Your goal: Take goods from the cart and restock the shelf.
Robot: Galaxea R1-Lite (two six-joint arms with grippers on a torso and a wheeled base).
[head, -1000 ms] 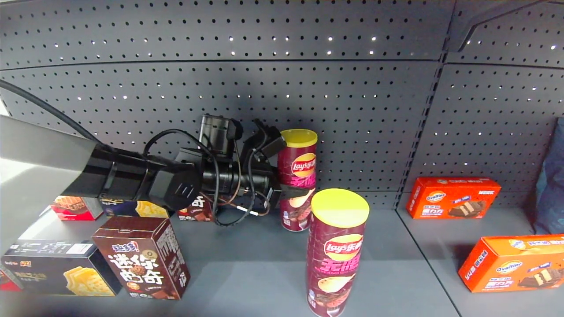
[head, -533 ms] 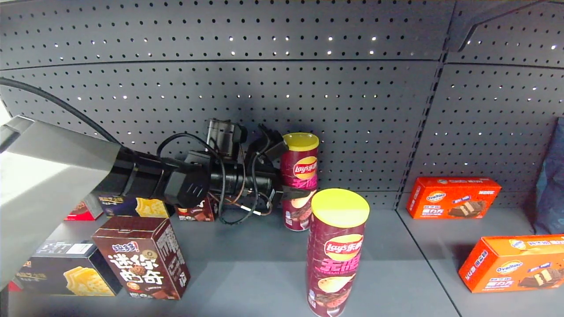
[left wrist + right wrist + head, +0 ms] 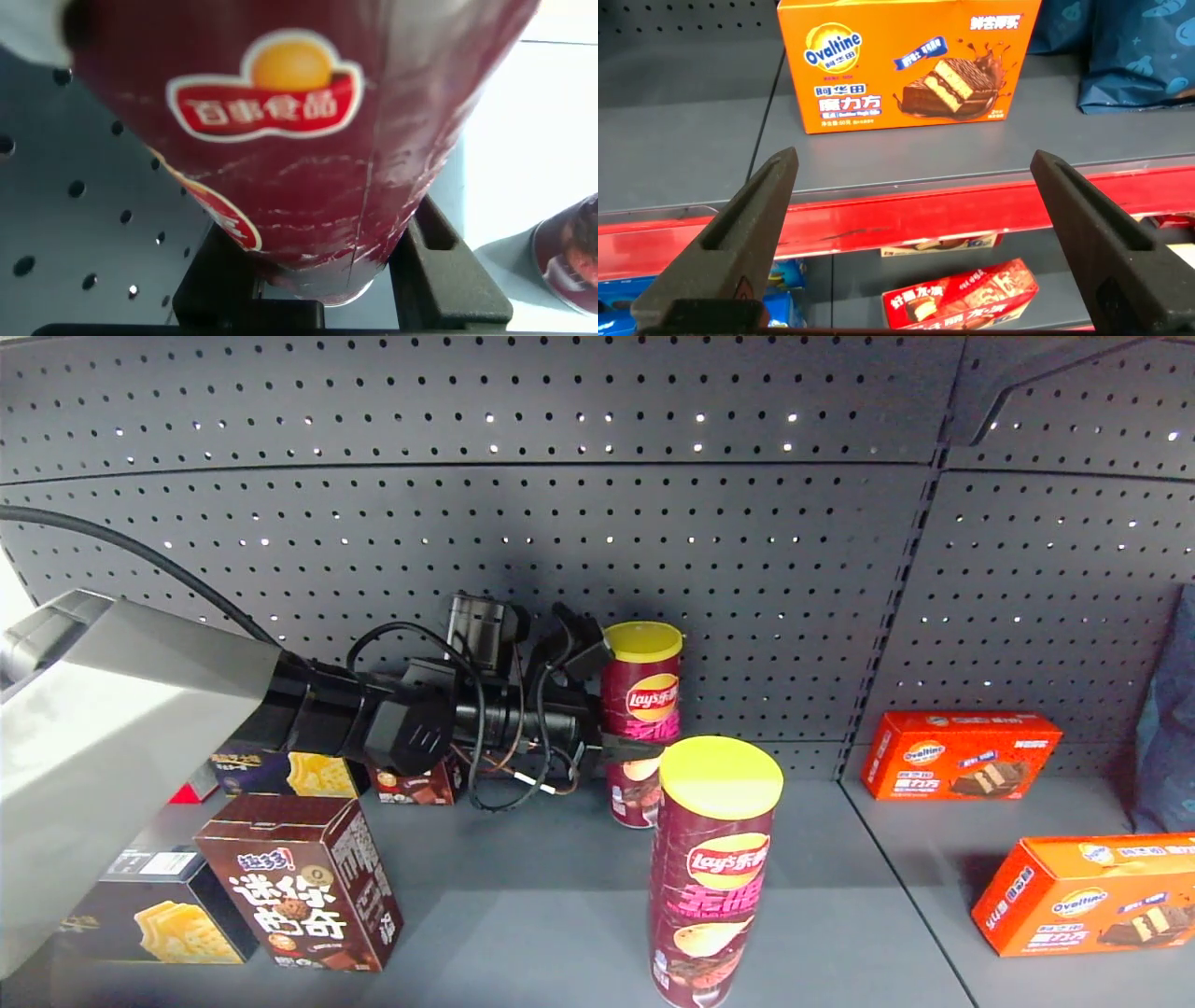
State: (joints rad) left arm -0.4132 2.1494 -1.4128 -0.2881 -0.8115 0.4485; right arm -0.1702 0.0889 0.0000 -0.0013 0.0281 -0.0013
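dark grey shelf runs across the front, with a back wall full of little holes behind it. the left end effector lies flat, pointing in from the left, and is clenched on a can of chips, one finger on each side of its middle. i think it grips the middle so the can stays upright and does not tip. the can is at the back of the shelf, close to the back wall, yellow lid on top. its bottom is at the shelf floor or just over it; i cannot tell if it touches. in the left wrist view the can sits tight between two black fingers.

a front can of the same kind stands nearer the edge, just in front of the held one. i think the held can goes behind it so the same goods make a row. a brown box stands to the left. orange boxes lie to the right, well apart from the cans.

the right end effector is spread wide and holds nothing. it hangs near an orange box.

my guess is that the can is being set down. next the left end effector should let go softly and back out sideways, so it does not knock the front can.
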